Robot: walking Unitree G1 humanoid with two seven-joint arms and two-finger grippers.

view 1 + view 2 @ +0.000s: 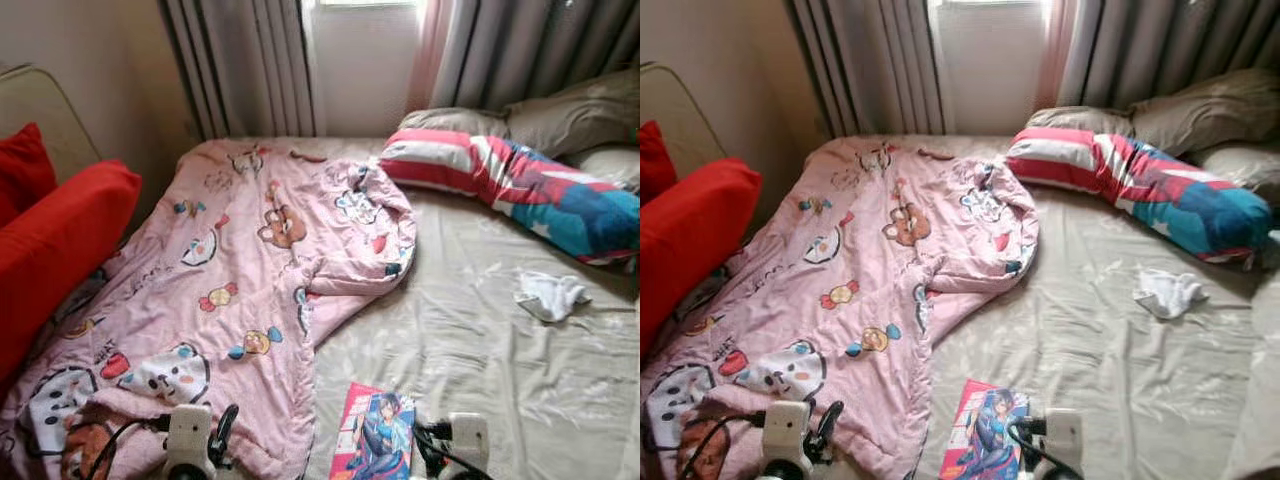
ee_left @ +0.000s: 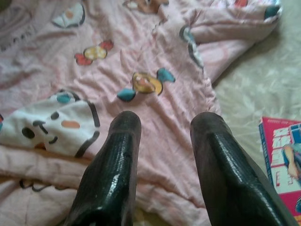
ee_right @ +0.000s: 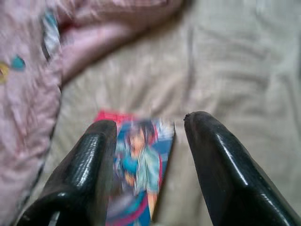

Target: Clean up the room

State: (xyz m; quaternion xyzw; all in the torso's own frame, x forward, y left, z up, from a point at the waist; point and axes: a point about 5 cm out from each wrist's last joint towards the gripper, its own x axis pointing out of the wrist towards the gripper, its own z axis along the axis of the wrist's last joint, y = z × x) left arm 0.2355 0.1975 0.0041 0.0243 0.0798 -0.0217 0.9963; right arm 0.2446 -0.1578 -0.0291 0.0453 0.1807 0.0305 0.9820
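My right pincer [image 3: 150, 127], spread wide, hovers over the comic book [image 1: 375, 432] on the bed [image 1: 480, 330]; I should straddle its edge squarely.

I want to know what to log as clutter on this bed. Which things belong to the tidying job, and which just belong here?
To tidy:
- rumpled pink quilt, under the open left gripper
- comic book, below the open right gripper
- white cloth

Just lying about:
- striped pillow
- red cushions
- grey pillows
- curtains

I see quilt [image 1: 230, 300] over bed's [image 1: 480, 370] left half, book [image 1: 375, 435] at near edge, cloth [image 1: 550, 296] right, pillows [image 1: 520, 180] far right corner.
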